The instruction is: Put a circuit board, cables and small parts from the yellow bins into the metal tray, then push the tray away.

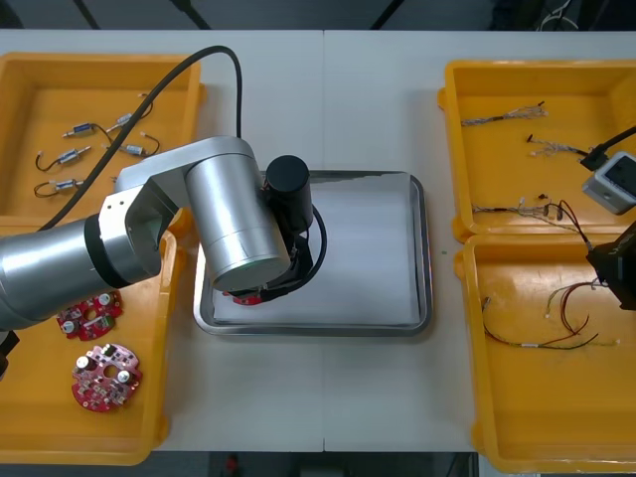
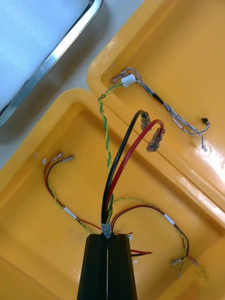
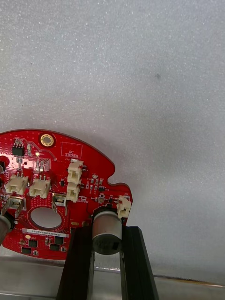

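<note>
Red round circuit board (image 3: 61,187): glossy, scalloped edge, gold ring pad, white plug sockets, black chips, oval cut-out near its middle. It sits inside the metal tray (image 1: 422,248), at the near left corner, flat on or just over the white lining; cannot tell which. Left gripper (image 3: 107,230) is clamped on the circuit board by a stubby silver cylinder standing on it, one black finger touching each side. In the front view the left arm's big silver wrist covers that corner, and a sliver of red peeks out under it.

Right gripper (image 2: 108,236) is over the near right bin (image 2: 28,220), fingers pressed together on a black and red cable (image 2: 119,159) at its taped end. The stiff leads arc away from the fingertips and end in clear-sleeved terminals, with a green-yellow twisted strand alongside. Thin red and yellow cables (image 2: 56,192) lie loose on the bin floor beneath. Far right bin (image 2: 187,56) holds twisted blue and white cables (image 2: 176,115).

Near left bin (image 1: 40,437) holds two spare boards (image 1: 105,376), same red, studded with silver cylinders. Far left bin (image 1: 30,79) holds small metal parts (image 1: 75,156) with wire tails, scattered. Tray rim is shiny steel with rounded corners; the inside is matte white and grainy. Bins are smooth yellow plastic with raised lips. Table (image 1: 328,417) is plain and light, with a seam down it.
</note>
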Tool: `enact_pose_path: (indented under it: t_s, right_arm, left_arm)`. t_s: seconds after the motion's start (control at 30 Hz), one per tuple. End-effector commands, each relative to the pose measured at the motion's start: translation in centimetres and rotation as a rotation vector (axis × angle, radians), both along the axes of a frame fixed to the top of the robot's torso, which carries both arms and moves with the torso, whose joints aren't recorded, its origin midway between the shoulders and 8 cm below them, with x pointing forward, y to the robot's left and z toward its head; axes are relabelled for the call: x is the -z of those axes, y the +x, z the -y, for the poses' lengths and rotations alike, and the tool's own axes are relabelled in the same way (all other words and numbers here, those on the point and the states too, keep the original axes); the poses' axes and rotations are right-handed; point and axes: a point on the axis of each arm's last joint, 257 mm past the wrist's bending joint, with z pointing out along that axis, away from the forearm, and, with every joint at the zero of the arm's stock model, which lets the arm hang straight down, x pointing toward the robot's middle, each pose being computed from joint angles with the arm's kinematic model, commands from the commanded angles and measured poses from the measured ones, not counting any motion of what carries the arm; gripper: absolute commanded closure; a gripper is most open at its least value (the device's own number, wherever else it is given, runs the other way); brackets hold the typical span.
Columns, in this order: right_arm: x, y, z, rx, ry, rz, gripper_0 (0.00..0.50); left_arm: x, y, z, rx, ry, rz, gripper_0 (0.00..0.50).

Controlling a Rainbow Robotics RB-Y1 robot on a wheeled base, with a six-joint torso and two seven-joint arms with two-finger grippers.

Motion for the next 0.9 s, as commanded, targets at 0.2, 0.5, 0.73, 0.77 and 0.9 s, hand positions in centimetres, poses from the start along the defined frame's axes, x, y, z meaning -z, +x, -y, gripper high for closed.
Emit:
enact_pose_path:
  t_s: [0.2,0.5,0.73,0.77,0.9]
  right_arm:
    - [-1.2,0.8,-2.2,-0.018,-0.004,0.040,0.500]
    - [-1.5,0.9,-2.8,-0.029,0.009,0.044,0.500]
    - [-1.4,0.9,-3.6,-0.055,0.011,0.040,0.500]
    - [-1.4,0.9,-3.7,-0.059,0.010,0.041,0.500]
    - [-1.4,1.1,-5.4,-0.111,-0.006,0.038,0.500]
  left_arm:
    - [-1.9,1.0,2.3,-0.027,-0.054,0.058,0.104]
    - [-5.6,0.7,2.6,-0.022,-0.115,0.069,0.003]
    - [-11.8,0.8,1.5,-0.061,-0.210,0.029,0.000]
    - [-12.3,0.8,1.3,-0.065,-0.218,0.026,0.000]
    - [-15.5,1.2,-0.1,-0.111,-0.269,0.003,0.000]
